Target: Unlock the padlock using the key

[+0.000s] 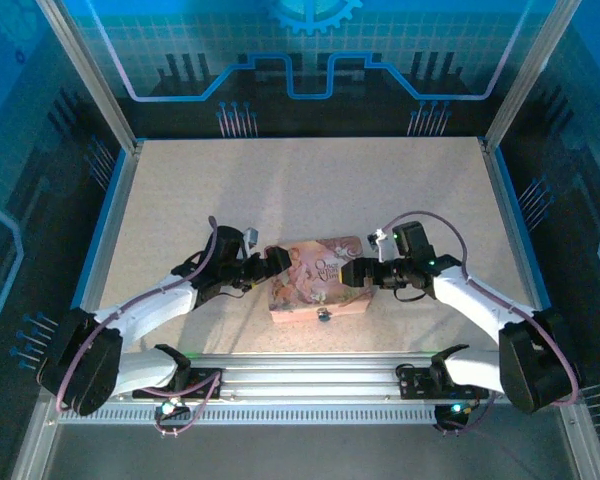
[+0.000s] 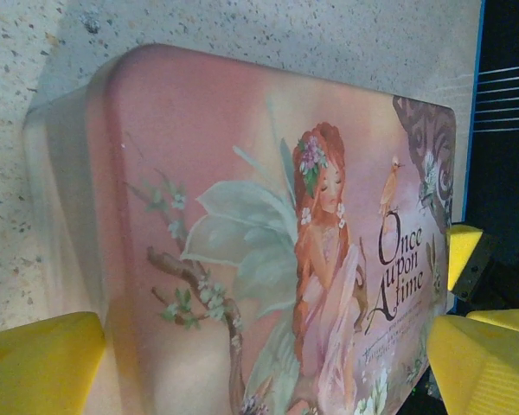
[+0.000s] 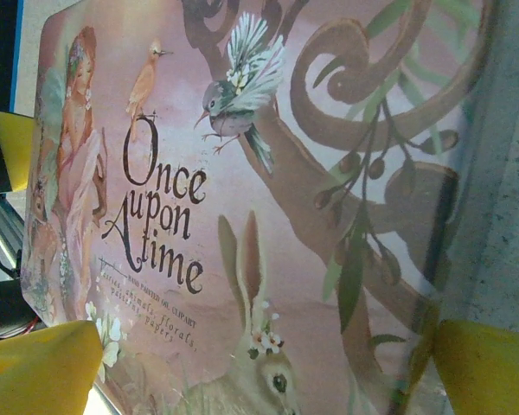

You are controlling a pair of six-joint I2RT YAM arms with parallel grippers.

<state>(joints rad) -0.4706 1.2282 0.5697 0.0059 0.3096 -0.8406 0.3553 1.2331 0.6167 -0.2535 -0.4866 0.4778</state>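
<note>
Both arms are extended forward and bent inward at the elbows, so that the left gripper [image 1: 277, 262] and the right gripper [image 1: 348, 272] are pointed toward each other, each with its yellow pads [image 2: 484, 363] spread wide apart.

— What sort of place is this?
— A robotics lab cell, not a home or a shop. The left arm [image 1: 145, 310] and the right arm [image 1: 480, 295] are bolted side by side to a ribbed metal rail [image 1: 310, 372] at the near edge of a speckled tabletop [image 1: 310, 190].
— And around the bench?
— Aluminium posts [image 1: 85, 75] frame it like a booth. The back panel [image 1: 430, 60] and side walls [image 1: 20, 200] are blue, printed with circuit-trace lines [image 1: 310, 95] and a gear emblem [image 1: 315, 12].
— Anything else?
— Exposed cables [image 1: 70, 360] loop along the arms.
</note>
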